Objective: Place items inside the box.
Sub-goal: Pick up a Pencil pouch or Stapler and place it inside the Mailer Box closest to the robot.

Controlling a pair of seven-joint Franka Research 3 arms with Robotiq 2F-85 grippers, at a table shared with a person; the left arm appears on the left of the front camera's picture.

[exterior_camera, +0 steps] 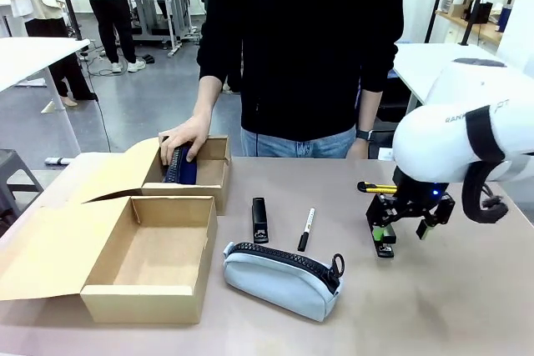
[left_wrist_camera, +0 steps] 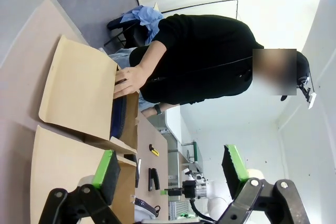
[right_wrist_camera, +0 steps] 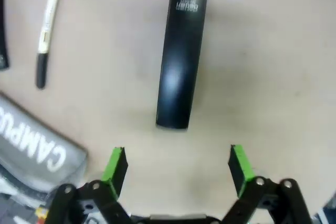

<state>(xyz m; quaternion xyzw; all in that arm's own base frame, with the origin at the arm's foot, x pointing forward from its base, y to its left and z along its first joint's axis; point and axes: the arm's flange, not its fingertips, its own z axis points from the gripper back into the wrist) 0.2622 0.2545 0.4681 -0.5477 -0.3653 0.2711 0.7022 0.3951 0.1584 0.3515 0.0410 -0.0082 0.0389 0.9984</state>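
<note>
Your right claw [right_wrist_camera: 178, 166] hangs released, nothing between the pads, low over the worktop [right_wrist_camera: 273, 77]. The black stapler [right_wrist_camera: 181, 59] lies flat just ahead of it, long axis running almost straight away from the claw, so the jaws look lined up to close across its narrow width. The marker pen [right_wrist_camera: 46, 30] is off to one side and the grey pouch [right_wrist_camera: 37, 150] is beside the claw. Your left claw [left_wrist_camera: 169, 169] is released too, well apart on the cardboard box [exterior_camera: 142, 306] side. The right arm is nearer: likely forward and down, little wrist turn.

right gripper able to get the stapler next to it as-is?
Likely yes: the right gripper is open just short of the stapler, which lies alone on bare table; the marker and pouch sit off to one side.
</note>
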